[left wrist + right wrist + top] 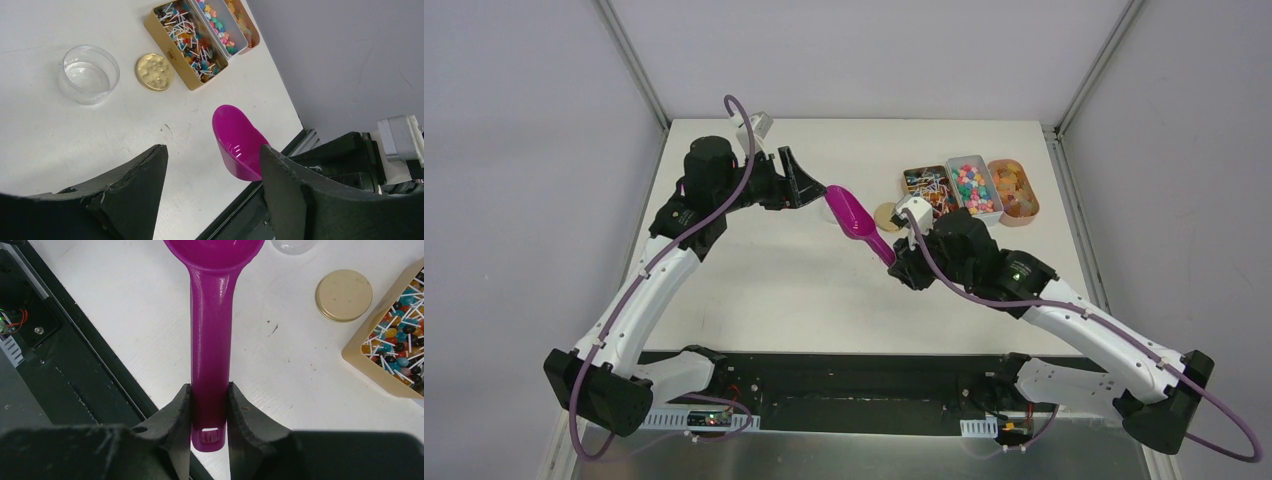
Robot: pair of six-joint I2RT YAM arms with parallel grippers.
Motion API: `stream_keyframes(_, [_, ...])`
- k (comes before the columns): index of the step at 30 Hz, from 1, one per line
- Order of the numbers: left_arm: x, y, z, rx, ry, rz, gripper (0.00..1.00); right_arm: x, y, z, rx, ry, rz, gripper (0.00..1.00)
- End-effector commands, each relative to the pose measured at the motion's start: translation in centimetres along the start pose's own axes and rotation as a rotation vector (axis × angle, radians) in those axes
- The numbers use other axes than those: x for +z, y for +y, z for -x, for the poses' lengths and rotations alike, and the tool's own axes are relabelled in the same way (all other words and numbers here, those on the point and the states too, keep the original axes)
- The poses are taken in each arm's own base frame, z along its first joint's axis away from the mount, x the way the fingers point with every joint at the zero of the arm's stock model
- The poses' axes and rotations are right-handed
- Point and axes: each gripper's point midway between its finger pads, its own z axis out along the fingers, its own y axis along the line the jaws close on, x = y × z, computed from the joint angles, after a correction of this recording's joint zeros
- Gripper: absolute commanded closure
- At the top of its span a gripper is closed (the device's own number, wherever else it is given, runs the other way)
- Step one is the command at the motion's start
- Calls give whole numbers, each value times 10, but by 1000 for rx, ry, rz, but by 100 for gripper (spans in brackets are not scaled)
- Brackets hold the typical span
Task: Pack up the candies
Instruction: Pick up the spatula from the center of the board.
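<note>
Right tool [210, 390] gripping one scoop [212, 315], three trays [987, 219], one cup [90, 75]

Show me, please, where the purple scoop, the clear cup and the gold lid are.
purple scoop [235, 142], left wrist view, inside of its bowl.
clear cup [90, 98], left wrist view, its near wall.
gold lid [155, 72], left wrist view, middle of its face.
</note>
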Motion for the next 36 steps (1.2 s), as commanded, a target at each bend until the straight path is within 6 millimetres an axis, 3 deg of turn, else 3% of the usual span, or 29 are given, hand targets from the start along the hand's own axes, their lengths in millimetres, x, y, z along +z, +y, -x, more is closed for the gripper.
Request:
stream_keyframes(1, [-5, -15, 6, 14, -21, -53, 31, -11, 1, 24, -30, -54, -2, 100])
stream_keyframes(17, [25, 18, -27, -39, 104, -18, 43, -5, 18, 27, -75, -33, 78, 100])
stream_keyframes(23, [31, 24, -35, -84, 136, -18, 57, -2, 20, 21, -92, -20, 92, 100])
stream_keyframes(27, [30, 28, -40, -156, 153, -46, 80, 2, 19, 22, -91, -31, 83, 99])
stream_keyframes(30, [25, 28, -44, -239, 174, -101, 100, 1, 20, 30, -88, -76, 85, 88])
stream_keyframes(36, [5, 35, -39, -392, 128, -150, 100, -19, 10, 62, -36, -300, 17, 51])
